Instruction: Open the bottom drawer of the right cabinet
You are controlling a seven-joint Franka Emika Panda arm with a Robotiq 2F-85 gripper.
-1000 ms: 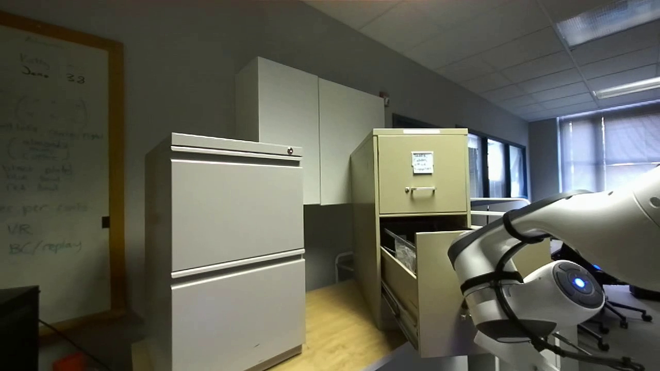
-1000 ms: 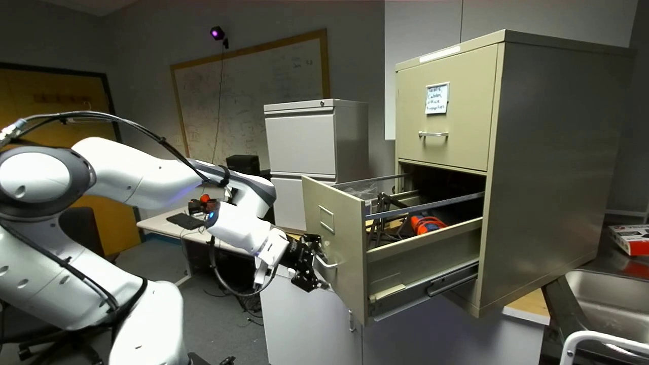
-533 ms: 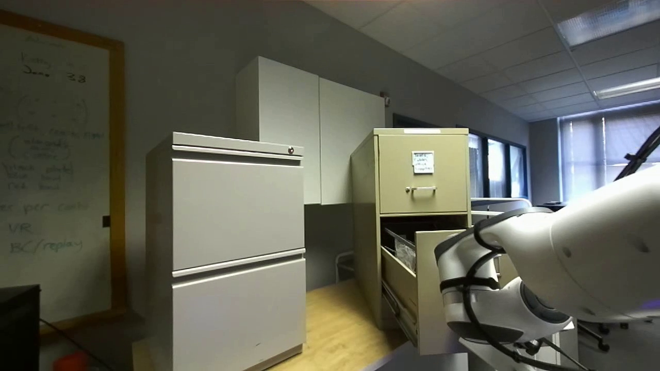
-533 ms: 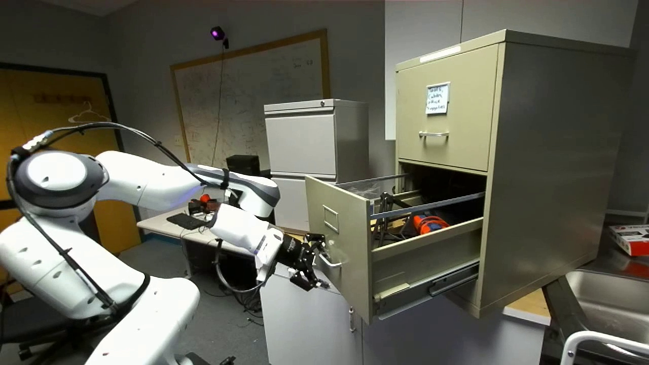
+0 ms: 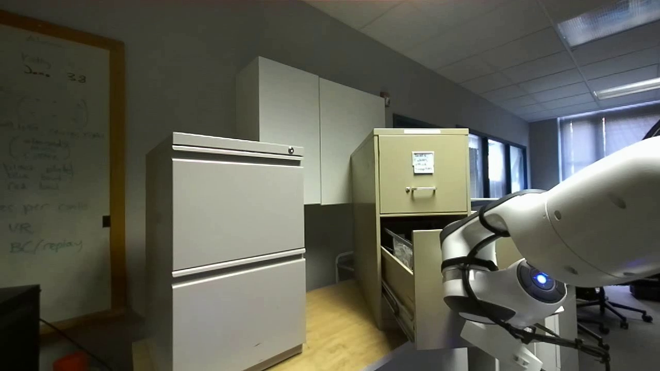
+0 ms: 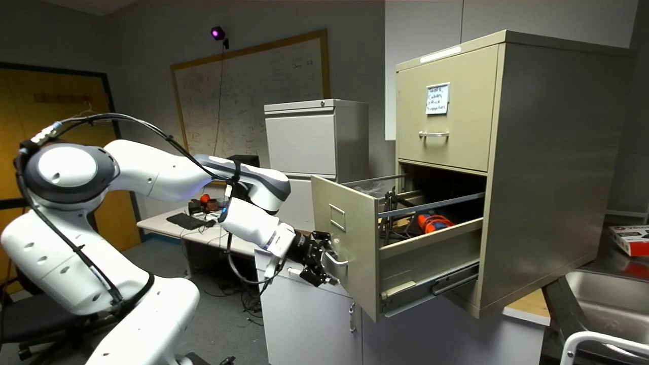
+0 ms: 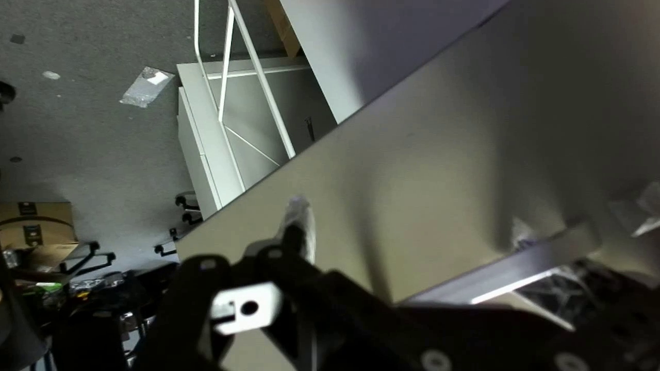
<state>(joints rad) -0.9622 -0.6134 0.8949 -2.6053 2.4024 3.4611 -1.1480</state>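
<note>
I am holding my gripper (image 6: 332,264) with its two fingers (image 6: 315,276) spread wide apart, right at the front of the bottom drawer (image 6: 355,218). A little silver handle (image 6: 338,262) is sitting on that front, at the gap between my fingers. I am not pinching it, and I am not making out whether either finger is touching it. The bottom drawer is poking far out of the right cabinet (image 6: 557,167), and in an exterior view its front is showing just right of the middle of the frame. Inside the drawer, an orange and blue thing (image 6: 433,223) is lying near a black thing with thin legs (image 6: 389,208). Above that drawer, the top drawer (image 6: 471,121) is sitting closed, with a white card (image 6: 437,99) showing handwriting.

In an exterior view, my arm (image 5: 593,221) is hiding part of the drawer at the lower right. A pale grey cabinet (image 5: 237,211) is standing left of the middle with both its drawers closed, and a white wall cupboard (image 5: 289,108) is hanging in the upper middle.

In the wrist view, one finger is pointing up a bit below and left of the middle. The drawer front is slanting behind it, and a clear plastic packet (image 7: 144,90) is lying on the grey floor (image 7: 103,144) at the upper left.
</note>
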